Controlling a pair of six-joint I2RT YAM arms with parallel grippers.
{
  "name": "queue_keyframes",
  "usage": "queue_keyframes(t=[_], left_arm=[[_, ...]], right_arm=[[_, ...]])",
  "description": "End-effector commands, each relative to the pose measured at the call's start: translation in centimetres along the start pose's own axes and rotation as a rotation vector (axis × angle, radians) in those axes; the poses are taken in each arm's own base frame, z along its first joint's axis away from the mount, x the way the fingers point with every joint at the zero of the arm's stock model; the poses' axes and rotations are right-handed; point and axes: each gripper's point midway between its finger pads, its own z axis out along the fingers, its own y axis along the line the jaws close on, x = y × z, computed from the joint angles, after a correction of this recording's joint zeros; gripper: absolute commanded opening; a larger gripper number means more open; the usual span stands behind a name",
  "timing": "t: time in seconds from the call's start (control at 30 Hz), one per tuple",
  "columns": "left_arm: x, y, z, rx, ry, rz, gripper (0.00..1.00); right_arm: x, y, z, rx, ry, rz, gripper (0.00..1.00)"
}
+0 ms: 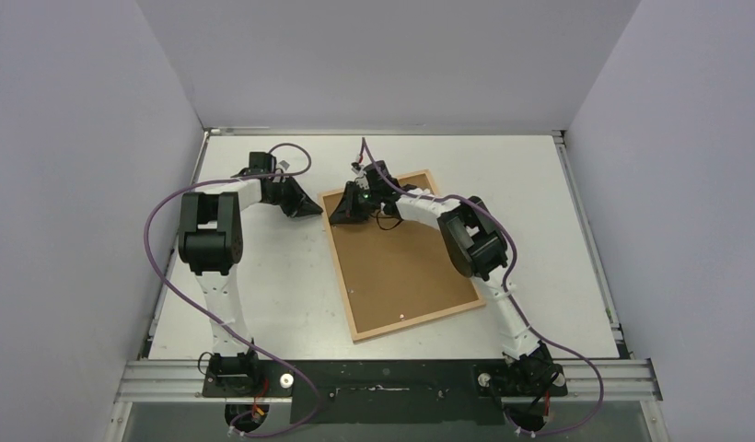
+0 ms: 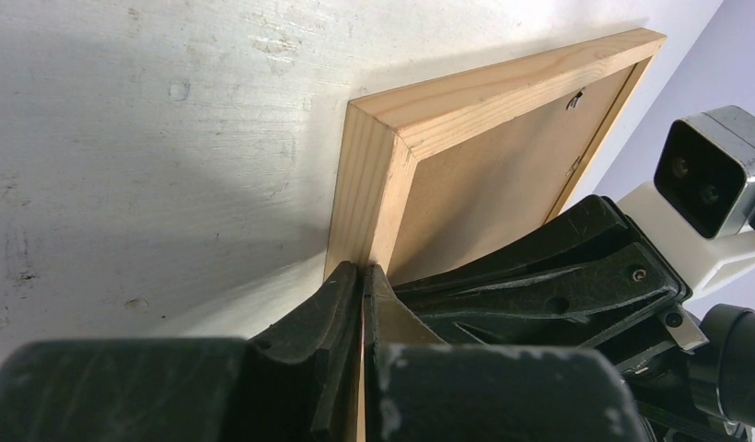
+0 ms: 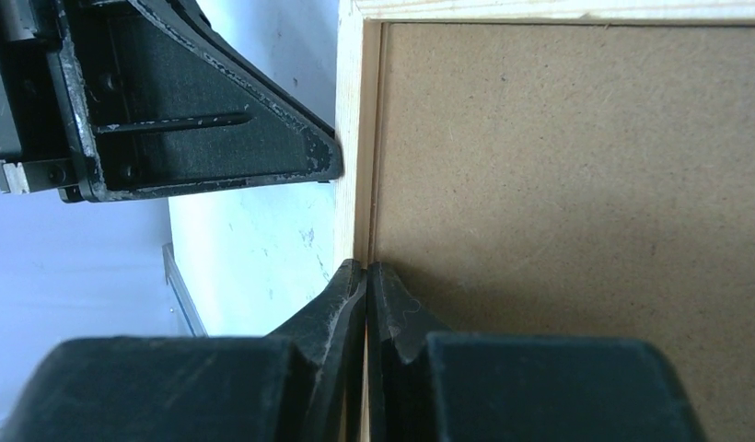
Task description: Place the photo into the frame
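Pale wood rails of the frame (image 2: 512,87) lie flat on the white table (image 1: 263,295), back side up, with the brown backing board (image 1: 401,262) sitting inside all 4 of them. The frame is skewed on the table. Its far-left corner points toward the 2 grippers and its near-left corner comes close to the table's near edge.

The left gripper (image 2: 365,270) has its fingers pressed together, their tips against the outer face of the left rail just near of the far-left corner. They may only be touching the wood, since the left wrist view is too tight to be sure.

The right gripper (image 3: 366,269) reaches in from over the board, also with its fingers together. Its tips rest on the seam where the left rail's inner edge meets the board. The 2 grippers face each other across that 1 rail, very close together.

Bare table shows on every side of the frame: widest to the left and the right, narrower along the far edge, and slim at the near edge.
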Motion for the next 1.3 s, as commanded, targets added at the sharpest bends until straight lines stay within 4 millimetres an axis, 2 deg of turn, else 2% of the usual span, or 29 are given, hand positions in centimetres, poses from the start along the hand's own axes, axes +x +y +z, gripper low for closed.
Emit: queue_keyframes(t=[0.0,0.3,0.53,0.67,0.83,0.93,1.0,1.13,1.27], left_arm=[[-0.1,2.2,1.9,-0.080,-0.005,0.013,0.00],[-0.3,2.2,2.0,-0.084,-0.003,0.013,0.00],[-0.3,2.3,2.2,-0.086,0.000,0.013,0.00],[-0.3,2.4,2.1,-0.089,0.001,0.014,0.00],[-0.3,2.1,1.9,-0.080,0.000,0.024,0.00],[-0.7,0.9,1.4,-0.052,-0.008,0.048,0.02],[-1.3,-0.4,0.7,-0.024,-0.025,0.080,0.09],[-3.5,-3.7,-0.9,0.045,-0.094,0.182,0.23],[-6.5,-7.2,-2.5,0.122,-0.182,0.297,0.35]], right_arm=[[4.6,-0.9,0.4,0.007,0.133,0.020,0.00],[5.4,-0.9,-0.2,-0.029,0.158,0.009,0.00],[4.3,-0.2,-1.1,-0.069,0.127,0.015,0.00],[1.1,1.7,-2.2,-0.127,0.024,0.023,0.00],[-5.1,2.0,-4.3,-0.111,-0.147,0.033,0.00],[-9.0,3.0,-6.5,-0.135,-0.276,0.041,0.07],[-10.7,3.7,-8.3,-0.134,-0.340,0.042,0.08],[-12.2,3.2,-12.3,-0.071,-0.441,0.051,0.16],[-11.7,1.4,-15.7,0.051,-0.487,0.047,0.24]])
